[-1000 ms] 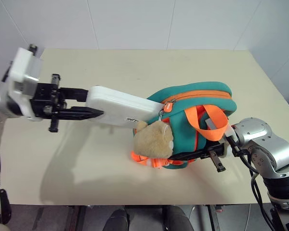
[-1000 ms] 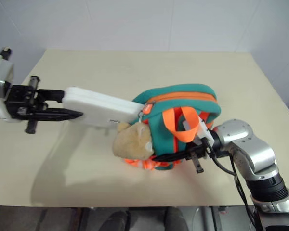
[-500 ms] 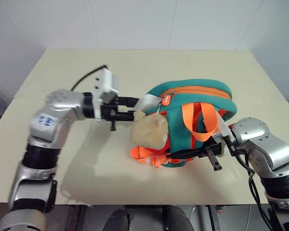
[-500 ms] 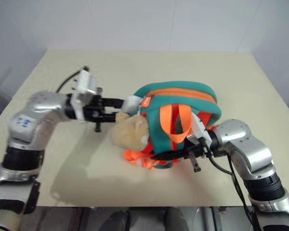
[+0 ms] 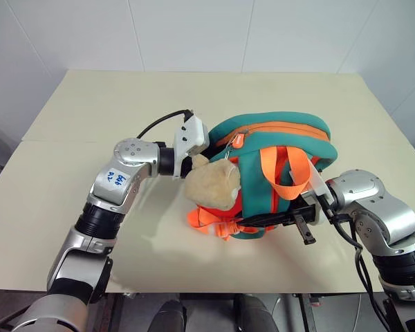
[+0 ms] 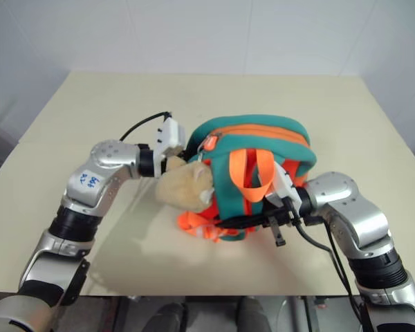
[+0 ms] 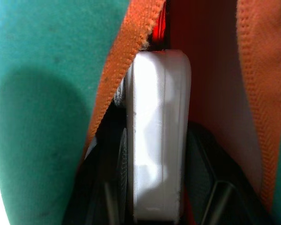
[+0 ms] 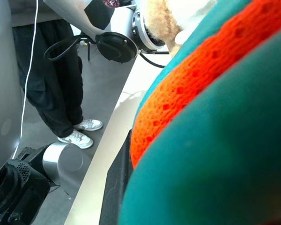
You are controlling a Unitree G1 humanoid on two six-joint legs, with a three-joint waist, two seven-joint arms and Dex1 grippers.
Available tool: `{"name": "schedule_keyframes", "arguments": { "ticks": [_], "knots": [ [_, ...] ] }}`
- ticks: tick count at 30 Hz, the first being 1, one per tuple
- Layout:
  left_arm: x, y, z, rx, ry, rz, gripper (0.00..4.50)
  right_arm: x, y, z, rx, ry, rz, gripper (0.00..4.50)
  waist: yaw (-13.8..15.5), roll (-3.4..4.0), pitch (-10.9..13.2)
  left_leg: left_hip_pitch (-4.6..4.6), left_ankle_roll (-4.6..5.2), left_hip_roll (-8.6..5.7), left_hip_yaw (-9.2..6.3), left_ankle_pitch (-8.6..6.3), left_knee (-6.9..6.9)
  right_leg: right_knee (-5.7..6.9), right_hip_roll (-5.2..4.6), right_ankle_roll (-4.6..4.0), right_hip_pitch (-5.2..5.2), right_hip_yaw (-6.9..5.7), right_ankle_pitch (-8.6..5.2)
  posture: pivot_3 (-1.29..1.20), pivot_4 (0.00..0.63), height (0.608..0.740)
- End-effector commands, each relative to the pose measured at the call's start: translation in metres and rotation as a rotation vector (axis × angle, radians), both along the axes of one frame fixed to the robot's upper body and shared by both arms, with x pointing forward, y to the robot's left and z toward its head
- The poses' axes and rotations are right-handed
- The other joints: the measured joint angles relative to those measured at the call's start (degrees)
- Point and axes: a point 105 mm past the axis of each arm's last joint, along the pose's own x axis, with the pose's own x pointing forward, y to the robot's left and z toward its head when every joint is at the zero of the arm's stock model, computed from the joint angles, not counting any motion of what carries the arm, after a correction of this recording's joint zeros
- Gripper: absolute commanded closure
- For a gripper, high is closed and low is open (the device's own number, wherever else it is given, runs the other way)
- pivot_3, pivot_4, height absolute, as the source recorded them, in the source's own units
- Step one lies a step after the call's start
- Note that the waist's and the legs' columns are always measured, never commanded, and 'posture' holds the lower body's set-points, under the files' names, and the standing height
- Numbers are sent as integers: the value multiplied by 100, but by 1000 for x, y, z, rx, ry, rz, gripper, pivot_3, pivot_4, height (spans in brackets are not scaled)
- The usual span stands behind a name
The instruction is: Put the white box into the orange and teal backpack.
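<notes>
Our left gripper [image 7: 154, 206] has its fingers either side of the white box [image 7: 158, 136], gripping it inside the backpack [image 5: 280, 135] mouth at the bag's left end. Our right gripper [image 5: 290, 220], shut on the backpack's near edge, steadies it mid-table [image 5: 90, 97]. Insertion looks nearly complete; releasing and withdrawing remain.

You see the backpack [image 5: 277, 145] in soft matt cloth with coarse woven webbing, the white box [image 7: 158, 136] in smooth plastic, the plush toy [image 5: 213, 185] fuzzy.
</notes>
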Motion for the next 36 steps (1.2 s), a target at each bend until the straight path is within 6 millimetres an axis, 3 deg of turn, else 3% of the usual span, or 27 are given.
{"name": "schedule_keyframes", "arguments": {
  "ticks": [1, 8, 14, 23, 25, 29, 36],
  "knots": [
    [4, 1, 14, 42, 5, 52, 1955, -7, 7, 5, 13, -41, 36, 3999, -3, 0, 0, 0, 0, 0, -1, 0, 1, 1, 0, 0, 1, 0, 0, 0, 150, 740],
    [0, 16, 47, -16, -69, 37, 0, -5, 8, 5, 13, -45, 30, 3999, -23, 0, 0, 0, 0, 1, -1, 0, -2, 16, 0, 2, -1, 0, 1, 0, 150, 740],
    [-27, 43, 71, 19, -135, -57, 0, -3, 8, 4, 5, -45, 29, 3999, -44, 0, 0, -1, 0, 2, -1, 0, -13, 13, 0, 1, -5, 0, 1, 0, 150, 740],
    [-32, 85, 93, 13, -197, 67, 0, 0, 8, 4, -1, -50, 25, 3999, -13, 0, 0, -1, -1, 1, -1, 0, -19, 4, 1, 1, -1, -1, 0, 0, 150, 740],
    [-47, 93, 104, -62, -182, 51, 0, 1, 8, 4, -5, -54, 26, 3999, -42, 0, 0, -1, 0, 2, -1, 0, -20, 6, 1, 1, -2, -1, 0, 0, 150, 740],
    [-77, 90, 115, -178, -151, 5, 0, 1, 9, 3, -2, -57, 27, 3999, -75, 0, 0, -1, 1, 6, -1, -1, -24, 6, 2, 1, -6, -1, 0, 0, 150, 740],
    [-108, 72, 100, -274, -51, -22, 0, 3, 13, 3, 4, -50, 45, 3999, -56, 0, 0, 3, 0, 6, -4, 0, -14, 18, 0, 0, -3, 0, 0, 0, 150, 740]
  ]
}}
